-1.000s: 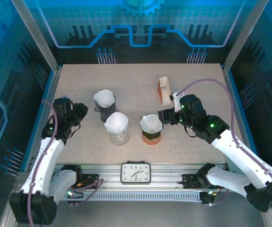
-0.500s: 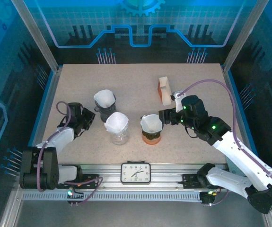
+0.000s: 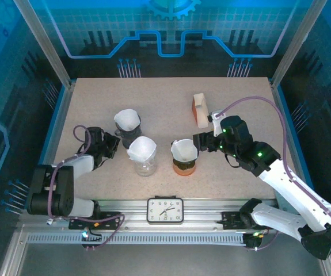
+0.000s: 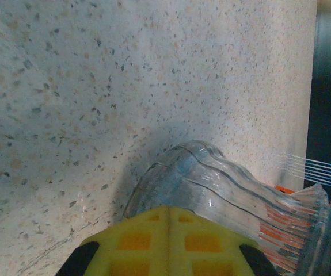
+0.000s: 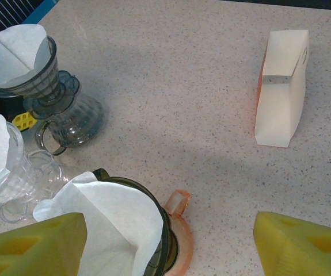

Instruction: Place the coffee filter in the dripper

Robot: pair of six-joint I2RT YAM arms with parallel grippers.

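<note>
Spreading beneath both arms, the speckled table (image 3: 240,98) carries three drippers in a loose row between the two pincers. The right pincer (image 3: 200,141) is released, its yellow fingers (image 5: 33,244) set wide apart with nothing between them. Just ahead of it and below stands the orange-based dripper (image 3: 184,164), near but apart from the fingers. The left pincer (image 3: 110,147) lies low over the table and is clenched, with nothing visibly gripped. Just in front of its closed tip (image 4: 168,230) sits the ribbed grey dripper; whether the two touch cannot be told. The clear dripper stands beside that pincer, on its near side. A white filter box (image 5: 280,86) lies well beyond the right pincer, off to its right in the wrist view. A clock (image 3: 165,210) rests on the front rail, behind both pincers. Each dripper holds a white coffee filter: one (image 5: 113,218) seated in the orange-based cone, one (image 5: 15,54) in the grey, one (image 3: 141,148) in the clear.
</note>
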